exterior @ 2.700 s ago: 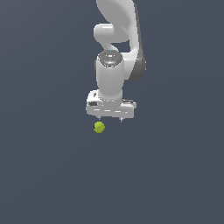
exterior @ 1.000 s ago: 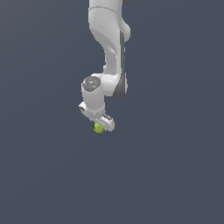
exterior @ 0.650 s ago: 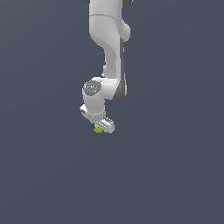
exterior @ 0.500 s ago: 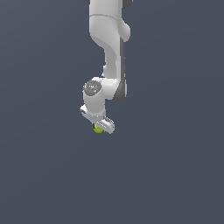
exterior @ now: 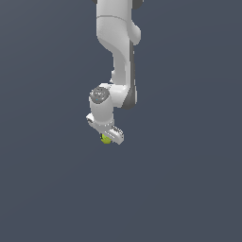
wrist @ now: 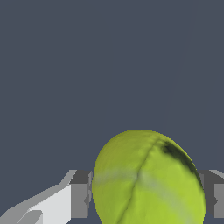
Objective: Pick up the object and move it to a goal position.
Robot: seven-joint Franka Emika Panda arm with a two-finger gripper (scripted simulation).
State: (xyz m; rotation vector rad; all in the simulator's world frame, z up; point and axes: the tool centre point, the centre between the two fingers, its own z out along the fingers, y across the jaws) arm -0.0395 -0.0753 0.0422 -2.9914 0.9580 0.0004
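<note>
The yellow-green ball (exterior: 106,139) shows just under the white gripper (exterior: 107,138) in the exterior view, mostly hidden by the gripper body. In the wrist view the ball (wrist: 148,179) fills the space between the two fingers (wrist: 78,194), which stand against its two sides. The gripper is shut on the ball. The white arm comes down from the top of the exterior view, and the hand is tilted.
A plain dark grey-blue surface (exterior: 189,179) fills the whole background in both views. No other objects, containers or edges show.
The arm has turned and come down over the ball since the earliest frame. Over the last second the gripper and ball have barely moved.
</note>
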